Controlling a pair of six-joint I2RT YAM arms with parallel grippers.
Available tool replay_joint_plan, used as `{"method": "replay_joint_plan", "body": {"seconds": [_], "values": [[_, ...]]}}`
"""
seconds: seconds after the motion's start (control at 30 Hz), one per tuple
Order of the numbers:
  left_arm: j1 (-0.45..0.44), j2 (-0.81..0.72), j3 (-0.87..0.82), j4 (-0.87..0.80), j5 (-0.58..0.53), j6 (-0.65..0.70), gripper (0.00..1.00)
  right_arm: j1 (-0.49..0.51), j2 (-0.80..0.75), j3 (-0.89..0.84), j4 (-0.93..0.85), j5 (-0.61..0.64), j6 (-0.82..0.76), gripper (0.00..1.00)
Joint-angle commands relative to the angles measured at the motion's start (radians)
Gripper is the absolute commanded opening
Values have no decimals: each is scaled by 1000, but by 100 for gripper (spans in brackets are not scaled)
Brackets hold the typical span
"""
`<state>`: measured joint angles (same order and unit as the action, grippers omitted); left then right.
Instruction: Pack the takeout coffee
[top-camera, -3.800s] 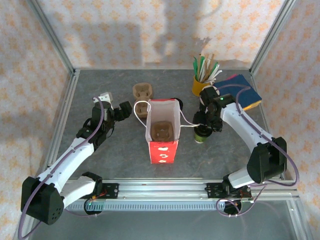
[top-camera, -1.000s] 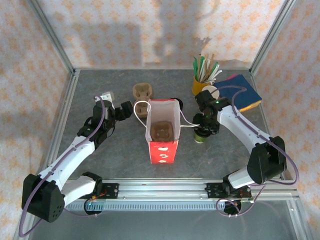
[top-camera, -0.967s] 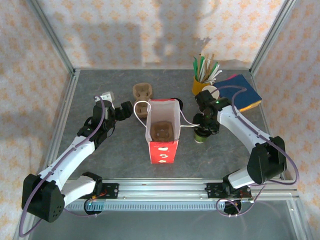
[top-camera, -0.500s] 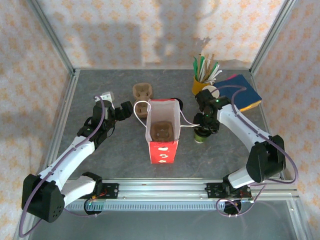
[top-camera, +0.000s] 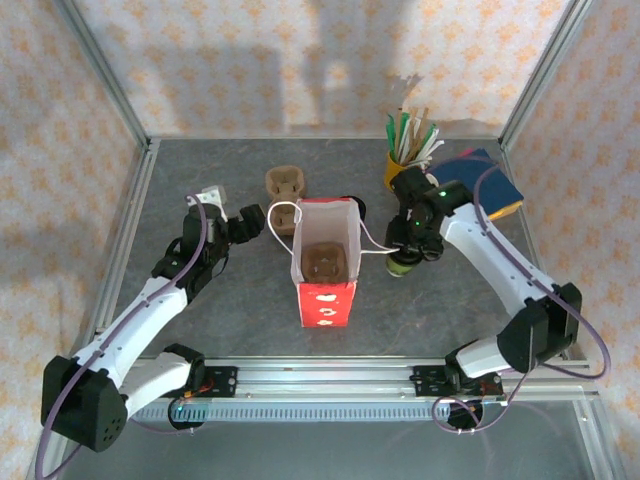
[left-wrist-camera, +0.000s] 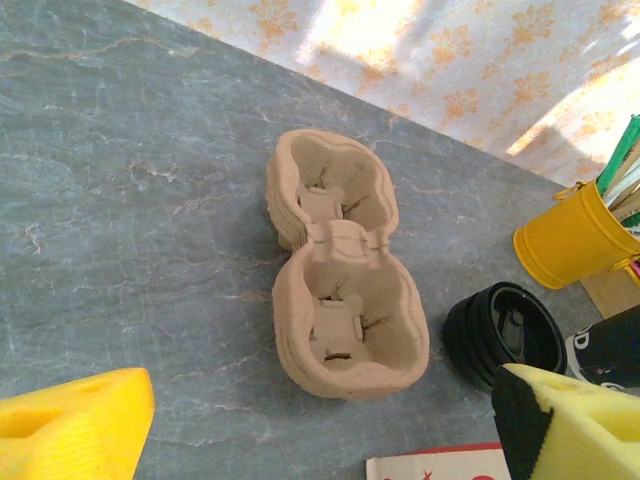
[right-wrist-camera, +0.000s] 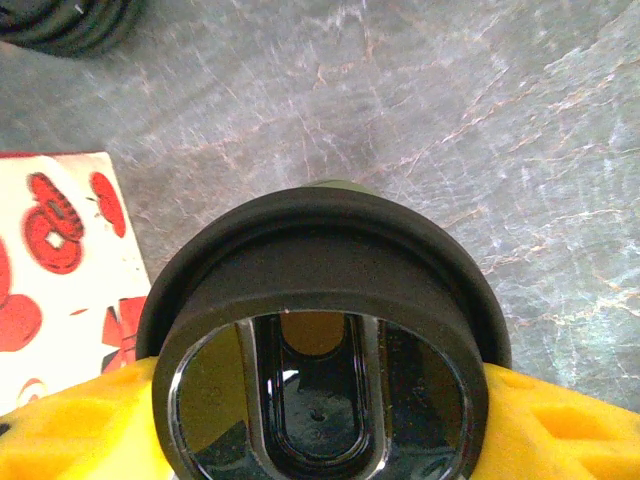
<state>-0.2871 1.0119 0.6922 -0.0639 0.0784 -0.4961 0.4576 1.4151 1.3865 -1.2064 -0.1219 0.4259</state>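
Takeout coffee (right-wrist-camera: 320, 230) — in right pincer (right-wrist-camera: 320, 425), close-up

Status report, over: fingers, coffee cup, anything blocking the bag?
Left fingers open beside the red-and-white paper bag. Right fingers shut on the green paper coffee cup with black plastic lid. Bag's white cord handle droops toward the cup.

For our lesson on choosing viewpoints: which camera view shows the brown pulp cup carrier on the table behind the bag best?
Left wrist: the cup carrier sits centred and close, both wells plain. Top external gives that carrier as a small brown shape behind the paper bag.
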Motion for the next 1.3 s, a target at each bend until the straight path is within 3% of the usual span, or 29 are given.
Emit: {"method": "replay_joint_plan", "body": {"seconds": [0.0, 0.23, 0.63, 0.8, 1.03, 1.27], "values": [[8, -22, -29, -37, 42, 9, 85, 9, -53, 77, -98, 52, 37, 64], [-19, -37, -94, -63, 112, -8, 77, 19, -117, 170, -102, -18, 37, 61], [-201, -22, -211, -13, 72, -81, 74, 25, -103, 422, -102, -54, 37, 62], [-257, 8, -251, 42, 70, -130, 72, 129, -53, 537, -102, -34, 71, 61], [-342, 82, -257, 108, 51, -180, 70, 355, 20, 627, -101, 54, 158, 61], [-392, 158, -236, 165, 42, -200, 69, 436, 33, 652, -102, 82, 193, 61]]}}
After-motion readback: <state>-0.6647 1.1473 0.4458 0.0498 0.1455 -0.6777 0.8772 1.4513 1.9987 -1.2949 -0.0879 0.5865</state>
